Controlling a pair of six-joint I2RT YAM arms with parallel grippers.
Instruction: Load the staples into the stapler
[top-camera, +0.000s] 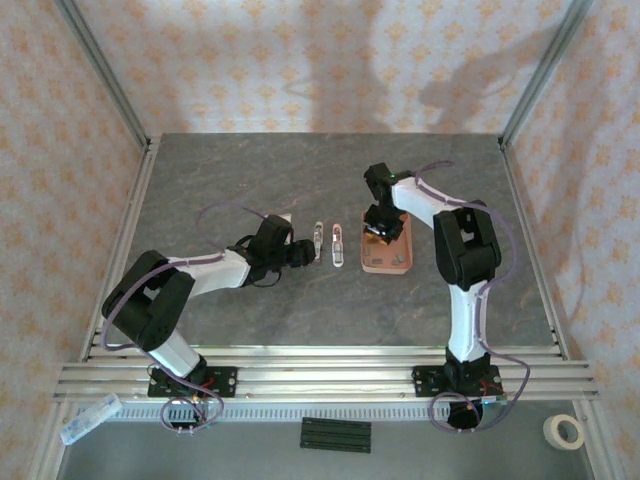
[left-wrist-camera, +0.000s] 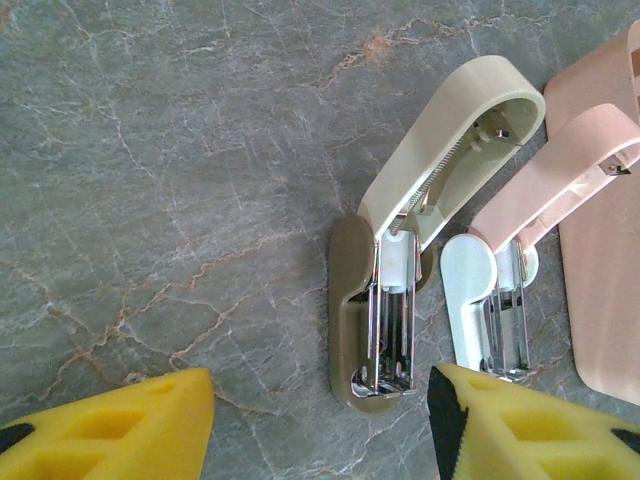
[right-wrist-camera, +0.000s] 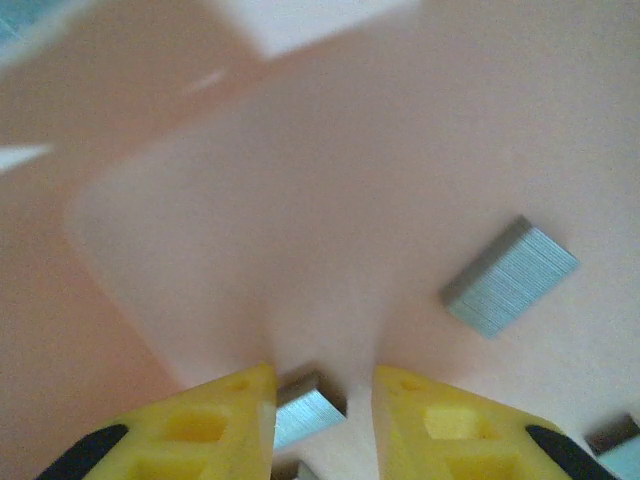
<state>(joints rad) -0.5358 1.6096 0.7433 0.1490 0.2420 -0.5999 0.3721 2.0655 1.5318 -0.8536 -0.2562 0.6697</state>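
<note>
Inside tray (right-wrist-camera: 190, 240), staples (right-wrist-camera: 303, 405) between right gripper (right-wrist-camera: 323, 378) jaws.

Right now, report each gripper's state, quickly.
Left gripper: open, holding nothing.
Right gripper: slightly open, fingers straddling a staple block in the tray, not clamped on it.

Two staplers (left-wrist-camera: 345, 300), one tray (left-wrist-camera: 605, 290), at least three staples (right-wrist-camera: 510, 275).

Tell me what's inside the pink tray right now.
Small grey staple blocks lie on the tray floor: one in the open, one between the fingers of the right gripper, another at the view's edge. The gripper covers whatever lies beneath it.
</note>
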